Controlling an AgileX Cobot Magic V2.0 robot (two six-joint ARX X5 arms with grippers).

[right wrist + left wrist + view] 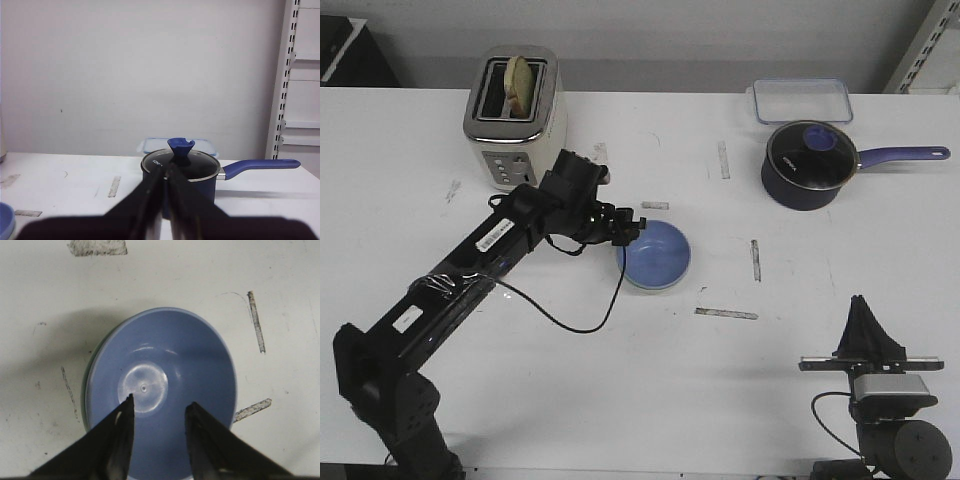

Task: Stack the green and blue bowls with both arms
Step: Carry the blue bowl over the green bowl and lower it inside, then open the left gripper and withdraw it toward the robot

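Note:
The light blue bowl point(658, 255) sits mid-table, nested in the pale green bowl, of which only a thin rim point(83, 400) shows along one side in the left wrist view. My left gripper point(638, 228) hovers at the blue bowl's left rim. In the left wrist view the left gripper point(161, 402) is open over the inside of the blue bowl point(165, 355), holding nothing. My right gripper point(859, 300) stands at the front right, pointing forward, far from the bowls. In the right wrist view it point(165, 169) is shut and empty. The blue bowl's edge point(4, 220) shows there.
A toaster point(515, 115) with bread stands at the back left. A dark navy saucepan point(805, 165) with a glass lid and long handle sits at the back right, also in the right wrist view point(180, 175). A clear container point(802, 100) lies behind it. Tape marks dot the table.

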